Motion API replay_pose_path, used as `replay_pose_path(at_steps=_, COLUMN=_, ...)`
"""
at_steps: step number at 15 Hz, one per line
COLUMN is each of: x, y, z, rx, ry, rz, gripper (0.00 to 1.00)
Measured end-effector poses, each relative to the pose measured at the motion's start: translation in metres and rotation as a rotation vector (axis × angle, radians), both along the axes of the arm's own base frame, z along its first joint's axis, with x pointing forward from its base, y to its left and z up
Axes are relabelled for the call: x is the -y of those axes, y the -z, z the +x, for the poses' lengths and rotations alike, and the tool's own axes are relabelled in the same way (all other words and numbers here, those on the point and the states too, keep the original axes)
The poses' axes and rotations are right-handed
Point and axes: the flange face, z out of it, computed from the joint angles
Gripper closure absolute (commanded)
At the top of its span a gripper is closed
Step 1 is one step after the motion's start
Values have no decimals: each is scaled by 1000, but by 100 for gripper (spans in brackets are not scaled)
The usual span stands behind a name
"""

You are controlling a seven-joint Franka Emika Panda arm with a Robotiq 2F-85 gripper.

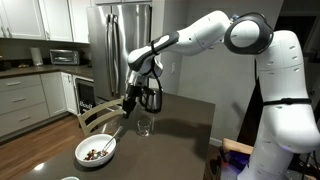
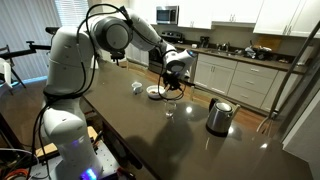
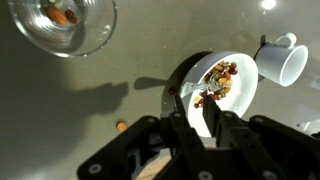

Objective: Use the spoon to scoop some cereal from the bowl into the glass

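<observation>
My gripper [image 1: 129,100] [image 2: 173,80] [image 3: 195,108] is part open and not holding the spoon [image 1: 118,125] [image 3: 193,87], a slim light one whose handle slopes down towards the bowl. The white bowl [image 1: 95,151] [image 2: 155,93] [image 3: 245,95] holds brown and reddish cereal [image 3: 220,82] [image 1: 94,153]. In the wrist view the spoon's tip is in the bowl, among cereal pieces. The small clear glass [image 1: 145,126] [image 2: 170,108] [image 3: 65,25] stands beside the bowl, with a few cereal bits at its bottom.
A steel kettle [image 1: 152,97] [image 2: 220,116] stands on the dark table behind the glass. A white mug [image 3: 284,60] [image 2: 137,87] lies next to the bowl. One loose cereal piece [image 3: 121,126] lies on the table. The table edge [image 1: 60,170] is close to the bowl.
</observation>
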Motion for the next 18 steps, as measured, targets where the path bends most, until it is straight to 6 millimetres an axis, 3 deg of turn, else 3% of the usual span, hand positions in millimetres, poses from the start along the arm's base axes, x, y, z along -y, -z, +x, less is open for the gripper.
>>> replay_pose_path(at_steps=1, x=0, y=-13, z=0, rx=7, ry=1, rz=-34, gripper=46)
replay_pose_path(at_steps=3, x=-1, y=-37, z=-2, rx=22, ry=2, rz=-100, gripper=43)
replay_pose_path(at_steps=9, x=-6, y=-89, z=-8, rx=58, ry=10, rz=-270, gripper=5)
replay_pose_path(at_steps=11, x=-6, y=-101, z=-10, rx=66, ry=13, rz=-308, gripper=0)
replay_pose_path(at_steps=18, x=-3, y=-133, z=-18, rx=80, ry=17, rz=-405, gripper=0)
